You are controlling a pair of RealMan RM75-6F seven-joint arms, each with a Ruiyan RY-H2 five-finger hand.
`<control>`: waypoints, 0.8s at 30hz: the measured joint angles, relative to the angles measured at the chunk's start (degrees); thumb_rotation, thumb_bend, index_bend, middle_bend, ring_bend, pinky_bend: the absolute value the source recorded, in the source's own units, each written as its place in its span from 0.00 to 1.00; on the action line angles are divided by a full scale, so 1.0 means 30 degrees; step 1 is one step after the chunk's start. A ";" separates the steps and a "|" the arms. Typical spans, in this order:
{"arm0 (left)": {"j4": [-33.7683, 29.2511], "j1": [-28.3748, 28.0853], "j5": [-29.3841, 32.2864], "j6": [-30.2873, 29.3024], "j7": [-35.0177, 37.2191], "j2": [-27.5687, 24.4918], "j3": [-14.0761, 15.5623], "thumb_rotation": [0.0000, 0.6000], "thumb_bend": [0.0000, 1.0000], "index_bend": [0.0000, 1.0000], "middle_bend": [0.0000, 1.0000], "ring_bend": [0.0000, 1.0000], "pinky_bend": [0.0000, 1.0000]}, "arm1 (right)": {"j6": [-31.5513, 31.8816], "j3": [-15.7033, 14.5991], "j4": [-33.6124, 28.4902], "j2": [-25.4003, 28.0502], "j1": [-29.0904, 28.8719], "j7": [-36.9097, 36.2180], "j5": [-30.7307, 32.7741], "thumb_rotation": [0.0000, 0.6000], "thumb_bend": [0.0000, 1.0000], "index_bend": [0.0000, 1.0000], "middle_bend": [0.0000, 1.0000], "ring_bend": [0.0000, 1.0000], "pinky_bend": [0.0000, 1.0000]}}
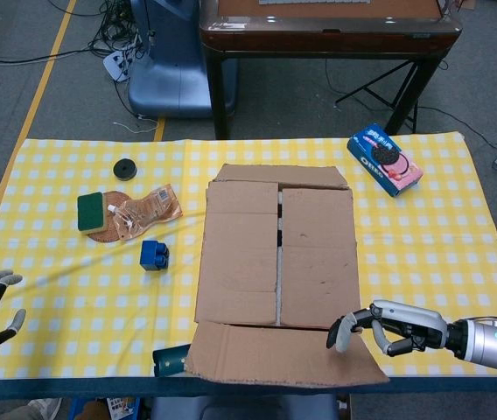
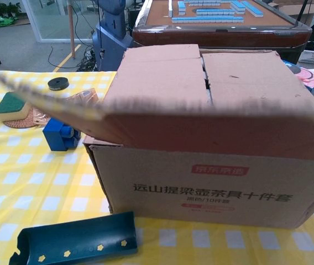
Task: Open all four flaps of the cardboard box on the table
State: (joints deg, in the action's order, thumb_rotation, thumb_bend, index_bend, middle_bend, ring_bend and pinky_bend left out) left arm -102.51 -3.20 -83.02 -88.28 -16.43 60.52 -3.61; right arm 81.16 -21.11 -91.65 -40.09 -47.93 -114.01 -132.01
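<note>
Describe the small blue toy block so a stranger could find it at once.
Start at the big brown cardboard box mid-table and look just left of it. The small blue plastic toy block stands alone there, in front of the green sponge: the only bright blue, studded piece.

Head view: high above the near table (image 1: 73, 289) edge, angled steeply down, whole tabletop visible. Chest view: low, close in front of the box (image 2: 212, 182), facing far. Shared: box, blue block (image 1: 153, 255), sponge (image 1: 91, 212), green tray (image 2: 77, 240).
</note>
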 measured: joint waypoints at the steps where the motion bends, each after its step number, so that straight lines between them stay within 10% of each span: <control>1: 0.0032 -0.0037 0.0002 0.0044 0.0014 -0.0013 -0.0018 1.00 0.33 0.37 0.26 0.14 0.00 | -0.0083 -0.0056 -0.0040 0.0007 -0.0022 0.0127 0.0133 1.00 1.00 0.40 0.30 0.21 0.21; 9: 0.0410 -0.0770 -0.0415 0.0503 0.0426 -0.0290 -0.0438 1.00 0.33 0.36 0.25 0.14 0.00 | -0.1213 0.0093 -0.1051 0.0464 0.0526 0.3452 0.2607 1.00 1.00 0.40 0.30 0.21 0.21; 16: 0.0769 -0.2482 -0.1804 0.2193 0.3830 -0.0961 -0.0798 1.00 0.33 0.33 0.25 0.14 0.00 | -0.2987 0.0966 -0.2737 0.0710 0.1809 1.0745 0.6429 1.00 0.68 0.36 0.28 0.21 0.21; 24: 0.1156 -0.6139 -0.5065 0.4837 0.9119 -0.1752 -0.1120 1.00 0.40 0.30 0.24 0.12 0.00 | -0.3240 0.2669 -0.4893 0.0531 0.4066 2.0147 1.1399 1.00 0.62 0.32 0.24 0.21 0.21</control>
State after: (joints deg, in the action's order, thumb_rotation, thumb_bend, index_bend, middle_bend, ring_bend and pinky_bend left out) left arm -99.04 -21.62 -98.21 -73.77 10.92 55.27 -6.97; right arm 71.44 -13.10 -106.33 -38.50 -35.74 -53.57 -97.81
